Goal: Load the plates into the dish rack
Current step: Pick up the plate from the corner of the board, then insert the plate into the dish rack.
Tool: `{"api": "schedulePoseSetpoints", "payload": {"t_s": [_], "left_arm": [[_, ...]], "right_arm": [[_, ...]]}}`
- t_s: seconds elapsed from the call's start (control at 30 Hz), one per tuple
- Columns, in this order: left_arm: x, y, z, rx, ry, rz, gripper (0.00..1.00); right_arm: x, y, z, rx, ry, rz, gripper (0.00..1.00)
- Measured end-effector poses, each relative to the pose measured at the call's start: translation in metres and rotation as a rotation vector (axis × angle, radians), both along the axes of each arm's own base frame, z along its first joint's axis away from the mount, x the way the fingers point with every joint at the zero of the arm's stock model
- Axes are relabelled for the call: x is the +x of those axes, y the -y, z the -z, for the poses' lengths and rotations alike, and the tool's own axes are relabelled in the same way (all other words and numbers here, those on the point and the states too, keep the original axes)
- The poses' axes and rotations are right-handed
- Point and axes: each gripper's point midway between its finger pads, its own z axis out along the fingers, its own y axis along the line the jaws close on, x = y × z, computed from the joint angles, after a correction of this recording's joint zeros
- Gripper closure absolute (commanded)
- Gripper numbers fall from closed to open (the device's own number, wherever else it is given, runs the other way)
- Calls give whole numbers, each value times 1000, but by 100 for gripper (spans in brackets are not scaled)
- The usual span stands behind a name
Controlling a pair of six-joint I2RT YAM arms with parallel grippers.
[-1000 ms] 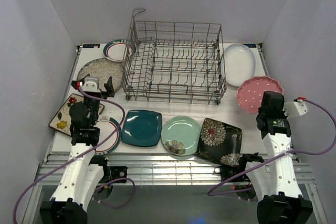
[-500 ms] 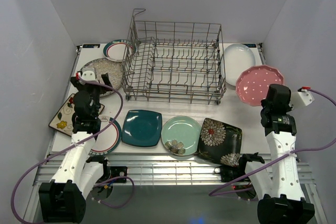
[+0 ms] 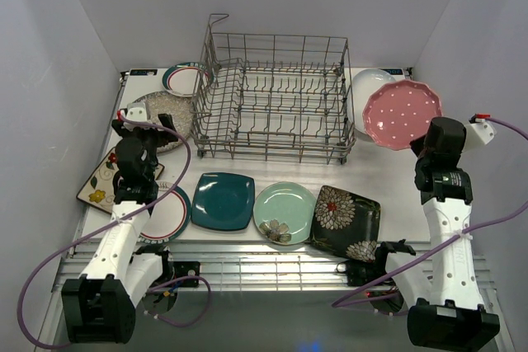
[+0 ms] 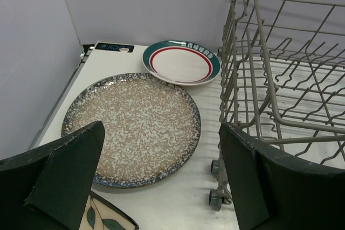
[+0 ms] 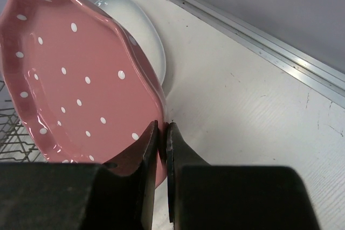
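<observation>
Top external view: the pink plate (image 3: 402, 114) has come up off the table since a second ago and now hangs tilted over the white oval plate (image 3: 361, 92), just beside the dish rack's (image 3: 272, 105) right end. So the pickup is done; carrying it over the rack comes next.

- Right gripper (image 5: 160, 133): jaws pinched together on the pink plate's rim; the dish spreads up and left of them.
- Left gripper (image 4: 161, 133): has swung forward, jaws wide apart and empty. The speckled plate (image 4: 132, 125) lies flat ahead of and below them, the rack to their right.
</observation>
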Motion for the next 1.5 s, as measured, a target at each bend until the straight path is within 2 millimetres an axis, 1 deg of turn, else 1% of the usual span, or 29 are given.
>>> {"api": "schedulePoseSetpoints", "payload": {"t_s": [0.17,0.4,0.5,0.6,0.7,0.77,0.9,1.03,1.2,1.3,1.5], "left_arm": [[6,3,14,-24,-42,16,2],[12,9,27,-55,-81,43,2],[12,10,28,-59,-83,49,2],[12,10,28,-61,-83,52,2],[12,10,28,-62,-82,52,2],[12,11,27,-61,-81,53,2],[12,12,27,-62,-82,63,2],[12,15,27,-62,-82,78,2],[12,20,27,-60,-82,107,2],[11,22,27,-55,-81,122,2],[11,26,26,-48,-81,142,2]], "right_arm": [[14,-7,-12,-3,9,-50,92],[43,-24,-27,-5,21,-129,92],[56,-38,-37,-20,24,-170,92],[69,-57,-49,-46,29,-213,92],[87,-75,-63,-71,39,-248,92],[98,-87,-69,-76,49,-272,92],[116,-93,-70,-106,34,-256,92],[133,-98,-65,-175,-1,-222,92],[152,-116,-59,-252,-27,-215,92],[159,-127,-58,-305,-31,-206,92],[168,-145,-66,-449,-10,-150,92]]}}
